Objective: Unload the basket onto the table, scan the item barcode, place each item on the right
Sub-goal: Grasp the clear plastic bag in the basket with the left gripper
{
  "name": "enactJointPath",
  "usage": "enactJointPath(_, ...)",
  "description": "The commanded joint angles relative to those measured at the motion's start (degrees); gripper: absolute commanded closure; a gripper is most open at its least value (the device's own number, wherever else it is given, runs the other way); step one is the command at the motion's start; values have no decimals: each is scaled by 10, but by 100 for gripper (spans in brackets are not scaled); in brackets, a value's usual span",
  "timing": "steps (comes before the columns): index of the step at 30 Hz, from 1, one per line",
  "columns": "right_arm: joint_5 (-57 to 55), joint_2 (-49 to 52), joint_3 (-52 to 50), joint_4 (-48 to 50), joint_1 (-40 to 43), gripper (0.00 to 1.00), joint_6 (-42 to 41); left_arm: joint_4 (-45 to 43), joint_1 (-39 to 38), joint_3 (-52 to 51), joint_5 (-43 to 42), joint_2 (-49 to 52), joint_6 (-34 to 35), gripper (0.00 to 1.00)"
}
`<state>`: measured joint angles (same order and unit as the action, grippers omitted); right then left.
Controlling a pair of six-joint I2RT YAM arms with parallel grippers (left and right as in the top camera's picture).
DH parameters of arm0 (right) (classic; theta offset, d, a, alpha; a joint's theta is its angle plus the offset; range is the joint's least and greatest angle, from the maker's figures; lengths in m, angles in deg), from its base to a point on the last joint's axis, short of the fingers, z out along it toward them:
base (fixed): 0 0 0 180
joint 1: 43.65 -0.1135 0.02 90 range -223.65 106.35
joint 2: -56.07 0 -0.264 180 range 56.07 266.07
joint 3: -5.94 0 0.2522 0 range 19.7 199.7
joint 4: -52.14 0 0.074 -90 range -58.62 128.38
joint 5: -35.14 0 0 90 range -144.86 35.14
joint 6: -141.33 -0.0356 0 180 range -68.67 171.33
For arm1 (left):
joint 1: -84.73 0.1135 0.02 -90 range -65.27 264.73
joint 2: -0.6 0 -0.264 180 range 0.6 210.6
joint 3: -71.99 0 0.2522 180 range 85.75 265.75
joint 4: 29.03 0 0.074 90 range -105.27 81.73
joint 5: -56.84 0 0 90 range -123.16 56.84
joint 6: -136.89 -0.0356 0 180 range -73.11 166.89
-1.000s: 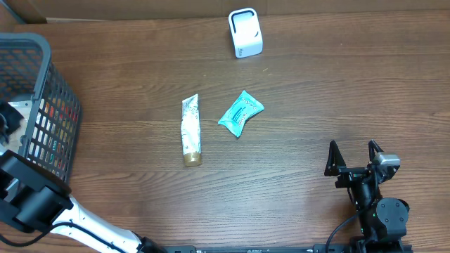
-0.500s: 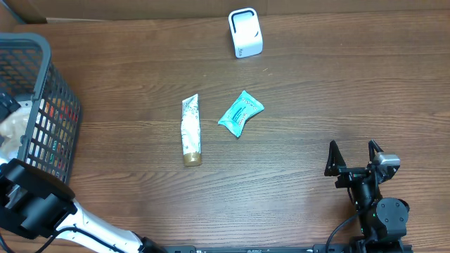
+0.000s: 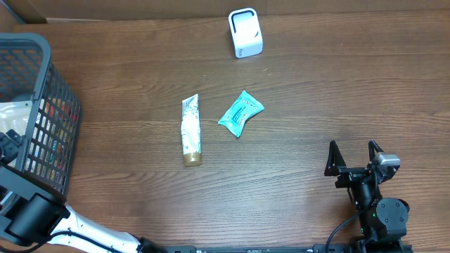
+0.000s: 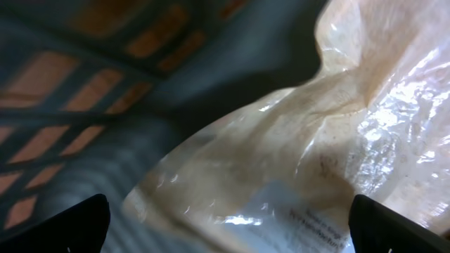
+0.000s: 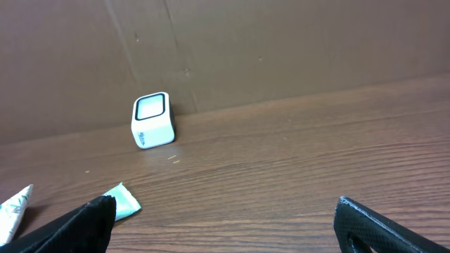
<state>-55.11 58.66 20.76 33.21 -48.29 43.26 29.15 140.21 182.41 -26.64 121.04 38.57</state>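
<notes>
The white barcode scanner (image 3: 245,33) stands upright at the back of the table and shows again as the scanner (image 5: 152,120) in the right wrist view. A cream tube (image 3: 190,129) and a teal packet (image 3: 240,113) lie flat mid-table. A clear plastic bag (image 4: 295,161) with a printed label fills the left wrist view. My left gripper (image 4: 228,225) stands open over it, its fingers wide to either side, not gripping. That bag (image 3: 14,112) rests inside the basket. My right gripper (image 3: 354,156) is open and empty at the front right.
A dark grey plastic basket (image 3: 49,91) takes up the left edge, with my left arm (image 3: 31,211) reaching up beside it. A brown cardboard wall (image 5: 281,49) runs along the table's back edge. The teal packet (image 5: 126,200) shows just ahead of my right gripper's left finger.
My left gripper has opened and let go of the plastic bag, which now lies in the basket. The left arm has drawn back toward the table's front. The right arm has not moved.
</notes>
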Motion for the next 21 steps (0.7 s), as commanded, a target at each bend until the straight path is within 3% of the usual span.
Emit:
enactJointPath(1, -1, -1, -6, 4, -2, 0, 2, -31, -4, -35, -11, 6, -62, 0)
enactJointPath(6, -1, -1, -6, 4, -2, 0, 2, -81, -4, -75, -86, 6, -91, 0)
enactJointPath(13, -1, -1, -6, 4, -2, 0, 2, -122, -4, -134, -97, 8, -90, 3)
enactJointPath(18, -1, -1, -6, 4, -2, 0, 2, -122, -4, -144, -108, 8, -88, 31)
enactJointPath(21, -1, -1, -6, 4, -2, 0, 2, -121, -4, -144, -111, 8, -88, 55)
